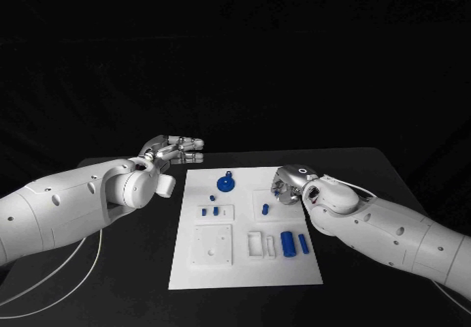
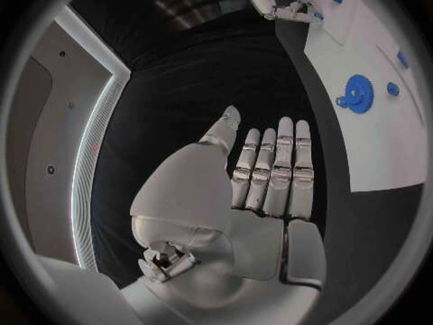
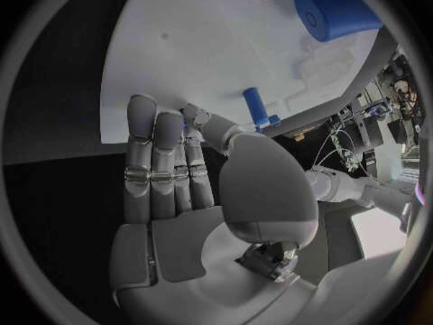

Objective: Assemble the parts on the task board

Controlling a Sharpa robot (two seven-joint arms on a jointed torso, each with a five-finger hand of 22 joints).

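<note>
The board (image 1: 246,231) lies in the lower centre of the head view, on the black surface (image 1: 382,170). A blue gear (image 1: 226,182) sits near its upper left corner. Below the gear are two short blue pegs (image 1: 210,212) in a raised block. A small blue peg (image 1: 266,208) stands at centre right of the board. Two blue cylinders (image 1: 293,244) lie side by side in the lower right area, just beside a white frame (image 1: 255,244).

The right hand (image 1: 288,185) rests at the board's upper right edge. Its fingers (image 3: 162,159) are curled towards the thumb over the board; whether it pinches a part cannot be told. A blue peg (image 3: 255,107) shows just beyond its thumb.

The left hand (image 1: 175,150) hovers over the surface, off the board's upper left corner. Its fingers (image 2: 275,173) are extended and together, and it holds nothing.
</note>
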